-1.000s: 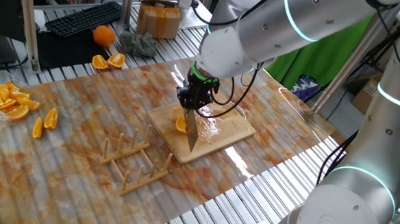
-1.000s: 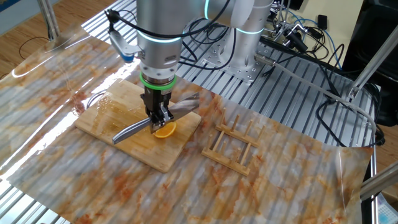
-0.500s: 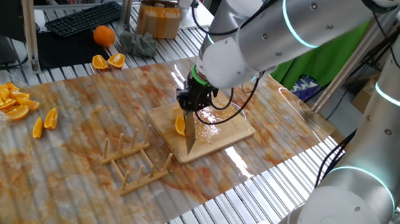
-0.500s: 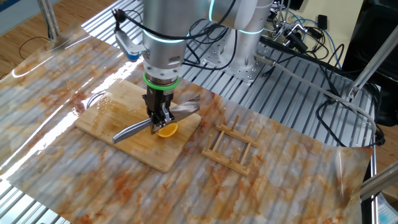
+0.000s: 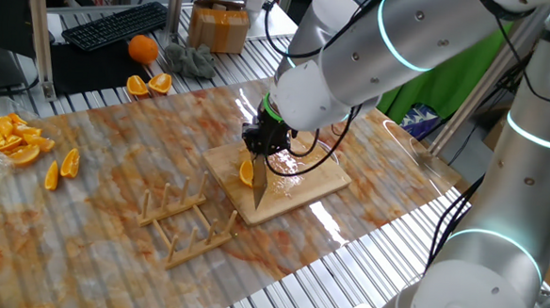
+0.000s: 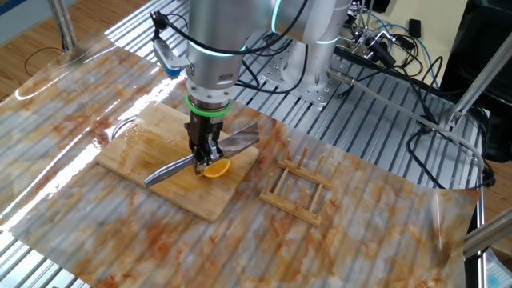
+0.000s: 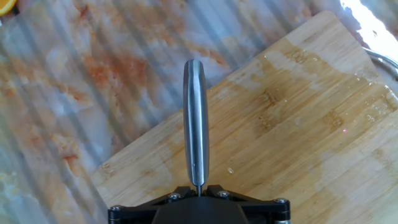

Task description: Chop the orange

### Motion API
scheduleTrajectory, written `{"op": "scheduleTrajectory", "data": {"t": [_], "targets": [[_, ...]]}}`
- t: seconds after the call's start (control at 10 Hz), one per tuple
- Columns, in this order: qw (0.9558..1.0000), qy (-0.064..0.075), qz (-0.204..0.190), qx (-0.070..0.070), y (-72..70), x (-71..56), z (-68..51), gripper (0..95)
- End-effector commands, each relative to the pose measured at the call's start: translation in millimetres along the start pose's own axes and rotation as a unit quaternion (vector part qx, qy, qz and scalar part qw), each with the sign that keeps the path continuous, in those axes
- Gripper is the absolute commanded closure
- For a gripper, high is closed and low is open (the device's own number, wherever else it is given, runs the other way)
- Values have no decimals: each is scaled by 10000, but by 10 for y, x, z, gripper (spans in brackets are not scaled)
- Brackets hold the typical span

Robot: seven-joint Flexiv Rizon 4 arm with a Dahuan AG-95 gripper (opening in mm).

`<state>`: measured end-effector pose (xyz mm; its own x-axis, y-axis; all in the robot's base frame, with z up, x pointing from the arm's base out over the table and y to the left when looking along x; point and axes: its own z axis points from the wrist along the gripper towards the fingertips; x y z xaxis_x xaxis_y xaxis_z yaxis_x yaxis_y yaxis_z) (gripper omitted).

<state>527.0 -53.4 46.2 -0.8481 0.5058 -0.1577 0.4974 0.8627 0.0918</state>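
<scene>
Pincer (image 6: pixel 205 152): pressed together on the handle of a steel knife (image 6: pixel 172 168), held low over the wooden cutting board (image 6: pixel 136 148).
Orange (image 6: pixel 214 168): small crescent piece, on the board near its edge toward the wooden rack, just beside the pincer and touching or nearly touching the knife; in one fixed view (image 5: pixel 247 171) it sits against the blade's side. Not seen in the hand view.
Knife: blade (image 5: pixel 259 183) reaches out level over the board; in the hand view the handle (image 7: pixel 195 124) shows as a narrow strip running past the board's edge.
Board: wet, glossy patches (image 7: pixel 311 112).
Wooden rack (image 6: pixel 300 188): on the marbled table cover (image 6: pixel 360 216), apart from the board.
Further off: whole orange (image 5: pixel 143 48), loose wedges (image 5: pixel 148 84), heap of wedges (image 5: pixel 10 137), keyboard (image 5: pixel 117 23).
</scene>
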Motion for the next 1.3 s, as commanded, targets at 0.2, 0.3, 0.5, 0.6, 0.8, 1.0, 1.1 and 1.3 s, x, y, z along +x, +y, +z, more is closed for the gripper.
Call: {"op": "scheduleTrajectory", "data": {"t": [0.2,0.3,0.5,0.6,0.8,1.0,1.1,1.3], "targets": [[9999,-34,-65,101,1,3,-11,950],[9999,55,-87,90,2,5,-29,950],[9999,123,-53,66,23,36,-60,950],[9999,137,-40,59,25,40,-62,950],[9999,151,-59,50,26,41,-51,950],[9999,98,-96,64,27,42,-42,950],[9999,112,-92,62,28,42,-39,950],[9999,122,-87,57,28,42,-36,950]]}}
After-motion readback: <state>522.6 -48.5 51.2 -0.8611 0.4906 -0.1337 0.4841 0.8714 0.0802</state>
